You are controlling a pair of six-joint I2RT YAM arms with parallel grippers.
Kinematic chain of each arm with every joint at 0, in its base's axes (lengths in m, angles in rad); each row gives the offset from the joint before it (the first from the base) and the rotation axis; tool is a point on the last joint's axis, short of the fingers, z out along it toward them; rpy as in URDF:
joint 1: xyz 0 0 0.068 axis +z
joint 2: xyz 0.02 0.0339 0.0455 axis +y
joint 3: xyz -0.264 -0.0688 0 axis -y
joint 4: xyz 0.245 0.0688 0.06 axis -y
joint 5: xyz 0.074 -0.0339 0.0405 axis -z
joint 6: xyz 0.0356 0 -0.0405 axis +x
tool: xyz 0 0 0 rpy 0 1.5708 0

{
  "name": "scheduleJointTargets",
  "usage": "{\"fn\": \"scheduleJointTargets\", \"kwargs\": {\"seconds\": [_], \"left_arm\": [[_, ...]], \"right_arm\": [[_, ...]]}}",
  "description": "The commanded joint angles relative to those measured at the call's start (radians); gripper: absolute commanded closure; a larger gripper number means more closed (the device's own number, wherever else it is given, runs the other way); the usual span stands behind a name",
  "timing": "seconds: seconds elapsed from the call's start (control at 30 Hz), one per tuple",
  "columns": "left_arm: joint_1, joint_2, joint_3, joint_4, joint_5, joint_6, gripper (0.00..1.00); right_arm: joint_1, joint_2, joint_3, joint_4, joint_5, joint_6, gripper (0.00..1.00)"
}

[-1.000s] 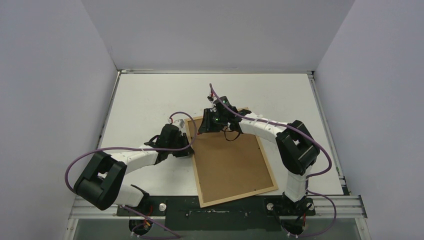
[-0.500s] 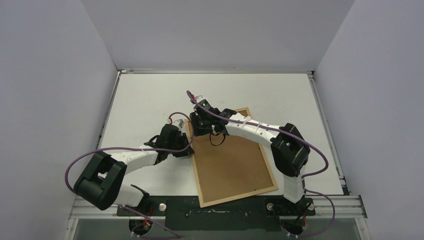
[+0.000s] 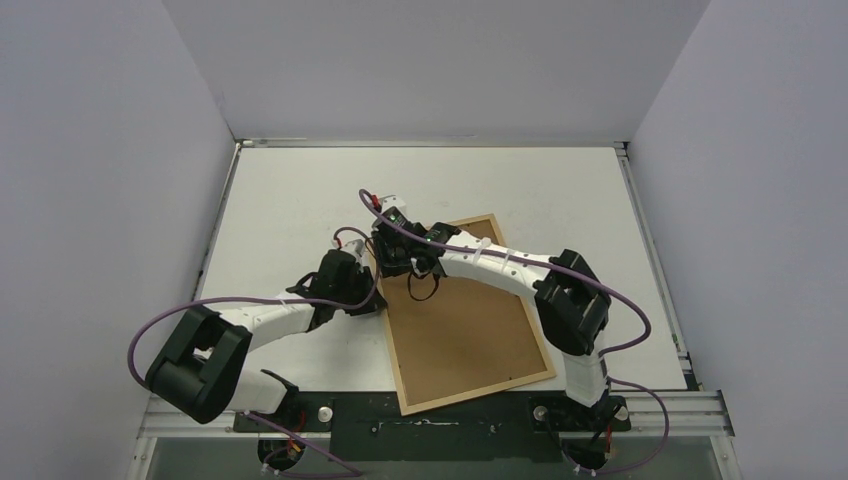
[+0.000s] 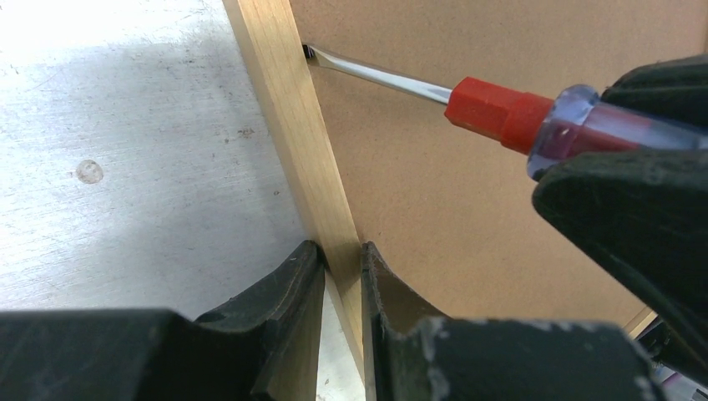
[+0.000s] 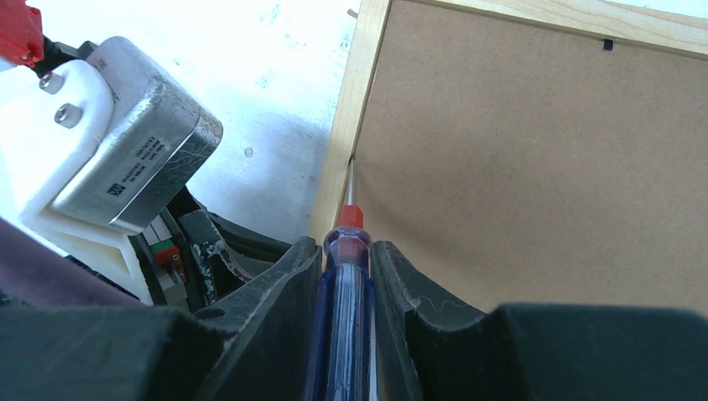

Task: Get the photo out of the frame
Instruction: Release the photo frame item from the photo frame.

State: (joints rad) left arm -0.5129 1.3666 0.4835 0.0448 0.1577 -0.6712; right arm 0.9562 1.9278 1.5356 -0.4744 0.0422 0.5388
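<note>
The frame (image 3: 480,391) of light wood lies face down, its brown backing panel (image 3: 465,320) up. The photo is hidden under that panel. My left gripper (image 3: 378,300) is shut on the frame's left rail (image 4: 292,125), one finger on each side (image 4: 341,255). My right gripper (image 3: 395,262) is shut on a screwdriver (image 5: 344,317) with a clear blue handle and a red collar. The screwdriver's blade tip (image 4: 311,52) sits at the seam between the left rail (image 5: 346,125) and the backing panel (image 5: 534,167), just ahead of the left gripper.
A small black tab (image 5: 607,44) sits on the frame's far rail. White tabletop (image 3: 290,200) lies left of and behind the frame, with walls on three sides. The left wrist's grey housing (image 5: 125,159) is close beside the right gripper (image 5: 346,251).
My right arm has swung left along the frame's far end, carrying the screwdriver to the left rail. The left gripper has kept its hold and place.
</note>
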Motion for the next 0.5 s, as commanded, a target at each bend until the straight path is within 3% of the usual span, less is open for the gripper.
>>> {"fn": "scheduleJointTargets", "kwargs": {"seconds": [0.0,0.47], "left_arm": [[-0.009,0.002,-0.024,-0.073,0.009,0.039,1.00],[0.017,-0.109,-0.061,-0.095,-0.024,-0.075,1.00]], "right_arm": [[0.051,0.006,0.082,0.077,-0.084,0.036,1.00],[-0.233,-0.373,-0.252,0.138,-0.105,0.118,1.00]]}}
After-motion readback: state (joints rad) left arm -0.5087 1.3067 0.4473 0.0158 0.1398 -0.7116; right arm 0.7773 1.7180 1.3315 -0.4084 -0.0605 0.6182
